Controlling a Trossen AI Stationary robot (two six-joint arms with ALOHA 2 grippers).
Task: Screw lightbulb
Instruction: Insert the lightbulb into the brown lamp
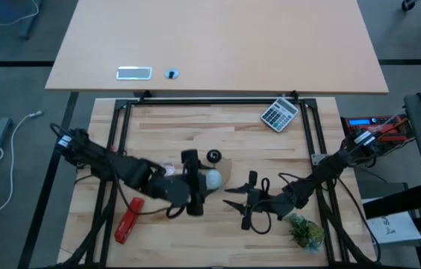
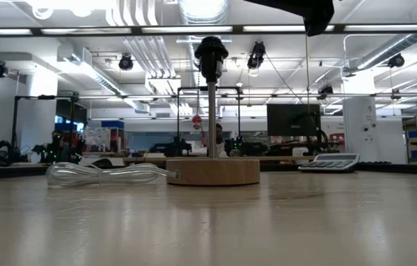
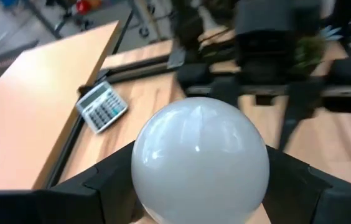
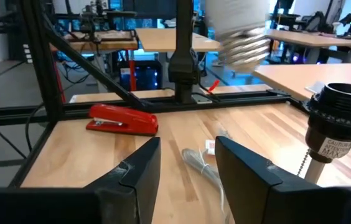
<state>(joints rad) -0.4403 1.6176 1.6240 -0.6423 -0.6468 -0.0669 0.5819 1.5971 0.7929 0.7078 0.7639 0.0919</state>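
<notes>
The lightbulb (image 1: 213, 179), white and round, hangs above the table with my left gripper (image 1: 204, 183) shut on it. In the left wrist view its globe (image 3: 200, 158) fills the middle. The right wrist view shows its silvery screw end (image 4: 244, 48), blurred. The lamp stands on its round wooden base (image 2: 212, 171), and its black socket (image 2: 211, 53) tops a thin post just beyond the bulb (image 1: 213, 156). My right gripper (image 1: 244, 203) is open to the right of the lamp, nothing between its fingers (image 4: 139, 167). My left gripper pinches the bulb's white globe (image 3: 147, 186) between its two fingers, one on each side. The fingers (image 3: 110, 183) come from the table's left, slanting down. The bulb is lifted clear of the table, and its screw end (image 4: 244, 48) points down, a little tilted.
A calculator (image 1: 279, 114) lies at the far right. A red stapler (image 1: 128, 220) lies at the near left, and a green plant sprig (image 1: 305, 232) at the near right. The lamp's clear cord (image 2: 105, 174) lies coiled left of the base. Black frame rails (image 1: 210, 101) border the table.
</notes>
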